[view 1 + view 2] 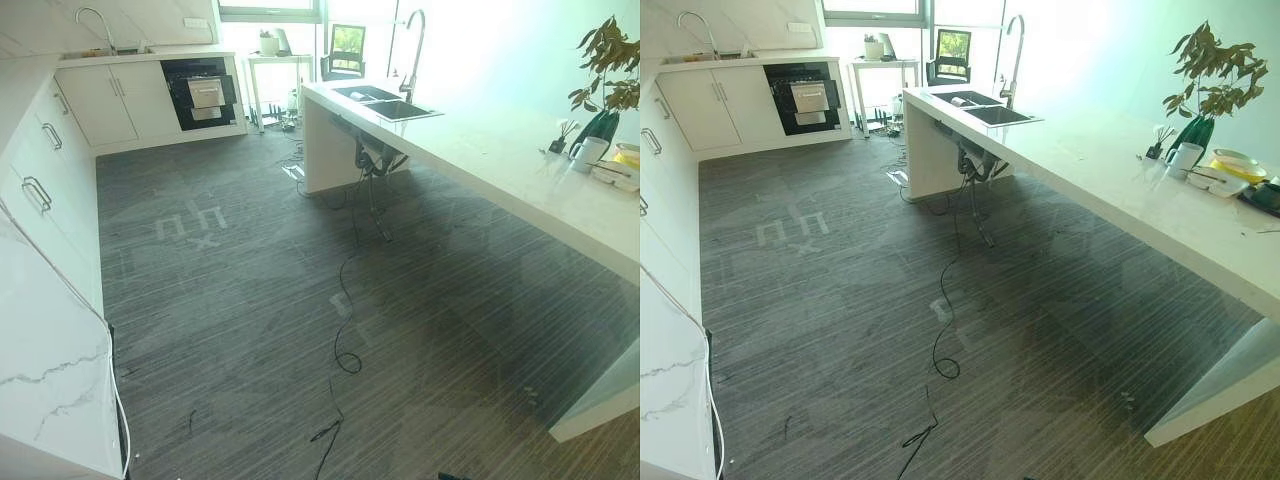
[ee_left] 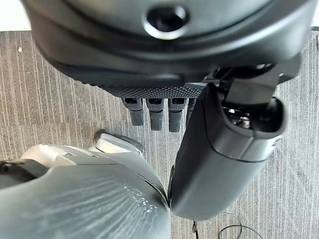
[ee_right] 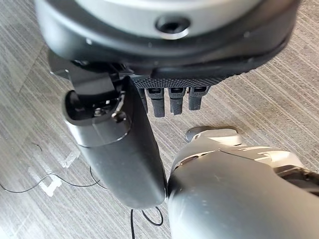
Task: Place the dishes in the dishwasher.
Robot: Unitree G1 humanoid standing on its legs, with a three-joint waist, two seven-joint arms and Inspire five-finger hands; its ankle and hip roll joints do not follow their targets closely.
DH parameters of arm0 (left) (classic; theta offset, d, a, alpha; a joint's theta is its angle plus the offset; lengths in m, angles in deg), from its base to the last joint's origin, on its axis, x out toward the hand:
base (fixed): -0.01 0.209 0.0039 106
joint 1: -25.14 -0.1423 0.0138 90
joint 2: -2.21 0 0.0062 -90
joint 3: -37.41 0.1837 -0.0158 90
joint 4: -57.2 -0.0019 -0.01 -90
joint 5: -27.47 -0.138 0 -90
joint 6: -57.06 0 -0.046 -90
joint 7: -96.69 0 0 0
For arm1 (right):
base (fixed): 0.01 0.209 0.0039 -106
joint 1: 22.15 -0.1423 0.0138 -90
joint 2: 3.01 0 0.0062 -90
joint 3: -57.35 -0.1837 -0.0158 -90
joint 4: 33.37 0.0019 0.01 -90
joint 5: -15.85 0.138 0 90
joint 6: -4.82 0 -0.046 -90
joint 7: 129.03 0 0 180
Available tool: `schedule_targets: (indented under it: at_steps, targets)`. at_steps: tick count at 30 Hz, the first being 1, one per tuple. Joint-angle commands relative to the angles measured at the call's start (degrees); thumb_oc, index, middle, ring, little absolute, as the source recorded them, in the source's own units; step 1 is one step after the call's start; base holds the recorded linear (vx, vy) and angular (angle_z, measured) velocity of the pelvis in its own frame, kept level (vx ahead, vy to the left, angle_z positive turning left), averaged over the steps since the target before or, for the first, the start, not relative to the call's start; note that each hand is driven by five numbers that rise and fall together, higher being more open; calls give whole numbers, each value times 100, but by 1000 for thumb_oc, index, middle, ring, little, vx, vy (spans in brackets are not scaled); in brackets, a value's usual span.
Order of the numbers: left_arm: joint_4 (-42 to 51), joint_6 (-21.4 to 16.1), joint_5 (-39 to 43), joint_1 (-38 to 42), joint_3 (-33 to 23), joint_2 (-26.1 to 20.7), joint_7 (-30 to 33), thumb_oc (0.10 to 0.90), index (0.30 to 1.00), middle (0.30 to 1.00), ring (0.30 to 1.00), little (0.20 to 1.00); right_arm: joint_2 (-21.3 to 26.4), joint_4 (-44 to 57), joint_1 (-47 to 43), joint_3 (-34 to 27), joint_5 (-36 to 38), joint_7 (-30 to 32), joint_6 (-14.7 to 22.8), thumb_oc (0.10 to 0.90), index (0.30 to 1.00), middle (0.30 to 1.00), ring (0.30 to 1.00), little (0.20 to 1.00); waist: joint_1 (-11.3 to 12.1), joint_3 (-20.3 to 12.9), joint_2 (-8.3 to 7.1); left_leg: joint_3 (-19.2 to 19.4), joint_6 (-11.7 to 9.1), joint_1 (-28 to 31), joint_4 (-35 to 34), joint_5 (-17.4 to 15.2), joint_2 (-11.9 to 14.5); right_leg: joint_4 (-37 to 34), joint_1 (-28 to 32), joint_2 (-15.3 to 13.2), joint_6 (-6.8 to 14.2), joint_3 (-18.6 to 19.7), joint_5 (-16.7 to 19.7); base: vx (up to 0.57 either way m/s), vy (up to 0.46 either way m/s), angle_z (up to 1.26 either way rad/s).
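In the left eye view, the dishes [image 1: 612, 172] sit on the counter [image 1: 520, 170] at the right edge, the dishwasher [image 1: 203, 92] at upper left. In the left wrist view, the left hand [image 2: 209, 149] hangs over the floor [image 2: 45, 109], fingers [image 2: 158, 115] relaxed, holding nothing. In the right wrist view, the right hand [image 3: 119, 149] does likewise, its fingers [image 3: 174, 103] also relaxed and empty.

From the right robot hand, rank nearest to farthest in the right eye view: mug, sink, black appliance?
The right robot hand hangs above the floor, so probably:
1. White mug, counter on the right.
2. Sink, farther along that counter.
3. Black built-in appliance, far wall.
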Motion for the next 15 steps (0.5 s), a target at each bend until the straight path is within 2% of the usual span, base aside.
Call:
schedule_targets:
  at_steps: [1,5,7,9,10,12,13,14,15]
  targets:
    - [-5,-166,87,91,-92,154,-47,800,900,900,900,900,-21,8,35,251,-277,-182,120,800,900,900,900,900,-92,108,140,179,-472,364,-468,-326,188,17,442,-159,488,-124,-546,17,-50,9]
    - [185,-634,516,123,-203,140,-130,800,900,900,900,900,-11,315,-42,326,-36,-227,489,800,900,900,900,900,-87,134,146,161,-489,365,-468,-308,200,17,448,-137,463,-128,-550,23,-77,9]
    - [568,-930,681,148,-261,128,-182,800,900,900,900,900,65,683,-82,351,133,-212,776,800,900,900,900,900,-79,160,155,149,-501,358,-468,-290,218,17,455,-110,428,-142,-565,20,-99,3]
    - [841,-1026,702,135,-243,118,-152,800,900,900,900,900,101,1022,-80,384,214,-127,808,800,900,900,900,900,-81,182,157,134,-506,356,-468,-280,219,17,449,-92,416,-133,-560,11,-83,2]
    - [1487,-1203,649,71,-216,96,-40,800,900,900,900,900,176,1844,9,445,385,6,793,800,900,900,900,900,-100,228,150,108,-513,368,-468,-263,213,17,430,-52,390,-95,-540,10,-121,3]
    - [2029,-1371,554,-26,-210,64,14,800,900,900,900,900,247,2586,142,481,346,81,811,800,900,900,900,900,-112,278,140,77,-529,383,-468,-219,201,17,408,-17,365,-49,-524,14,-143,11]
    - [2414,-1508,444,-128,-224,34,134,800,900,900,900,900,304,3105,247,480,299,108,814,800,900,900,900,900,-102,335,127,59,-563,412,-468,-139,195,17,403,-1,341,-21,-512,64,-207,9]
    - [3108,-1665,759,-258,-369,4,115,800,900,900,900,900,370,4021,421,433,194,173,776,800,900,900,900,900,-76,480,31,133,-634,506,-468,210,149,17,425,-25,290,43,-504,82,-240,-6]
    - [3470,-1772,892,-329,-446,-14,35,800,900,900,900,900,415,4423,497,381,189,153,778,800,900,900,900,900,-45,579,-48,175,-679,501,-468,594,109,17,447,-65,238,74,-529,70,-316,-18]
